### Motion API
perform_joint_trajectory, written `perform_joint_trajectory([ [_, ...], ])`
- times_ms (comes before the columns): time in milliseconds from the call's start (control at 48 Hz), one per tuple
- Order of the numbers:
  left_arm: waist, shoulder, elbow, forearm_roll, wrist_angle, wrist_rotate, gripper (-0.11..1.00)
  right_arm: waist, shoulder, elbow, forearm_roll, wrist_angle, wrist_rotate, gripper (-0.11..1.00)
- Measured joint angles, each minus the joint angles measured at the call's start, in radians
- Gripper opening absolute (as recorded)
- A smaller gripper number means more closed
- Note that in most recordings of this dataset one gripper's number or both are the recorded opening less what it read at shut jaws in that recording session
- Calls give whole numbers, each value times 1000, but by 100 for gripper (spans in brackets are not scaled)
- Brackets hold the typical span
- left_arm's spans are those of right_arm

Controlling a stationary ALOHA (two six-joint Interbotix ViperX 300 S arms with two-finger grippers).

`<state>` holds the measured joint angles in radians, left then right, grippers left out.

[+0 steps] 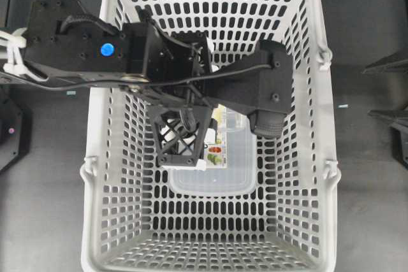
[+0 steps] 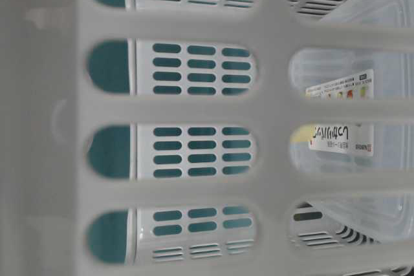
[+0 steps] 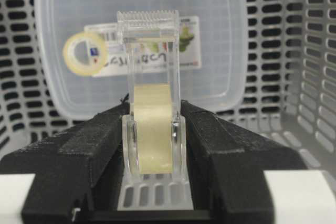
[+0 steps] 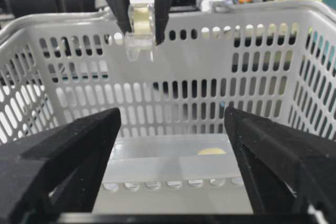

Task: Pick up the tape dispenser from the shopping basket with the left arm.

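Observation:
My left gripper (image 3: 154, 109) is shut on the tape dispenser (image 3: 152, 135), a clear plastic holder with a pale yellow roll, clamped by its sides. In the right wrist view the left gripper (image 4: 142, 29) points down and holds the dispenser (image 4: 139, 41) near rim height of the shopping basket (image 4: 220, 51), clear of the basket floor. From overhead the left gripper (image 1: 182, 157) hangs over the middle of the basket (image 1: 97, 125) and hides the dispenser. My right gripper (image 4: 173, 166) is open and empty, outside the basket.
A clear lidded container (image 3: 220, 24) lies on the basket floor below the left gripper. It shows a white printed label (image 3: 190, 43) and a pale yellow tape ring (image 3: 85, 52). Slotted basket walls (image 3: 307, 77) close in all round.

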<state>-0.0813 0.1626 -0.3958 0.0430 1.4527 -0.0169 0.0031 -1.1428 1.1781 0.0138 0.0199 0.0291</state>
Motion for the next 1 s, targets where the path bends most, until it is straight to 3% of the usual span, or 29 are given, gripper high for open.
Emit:
perform_joint_trajectory([
  [1000,-2,5,9,0,3,0,30,0,-3,5,0,-2,0,77],
])
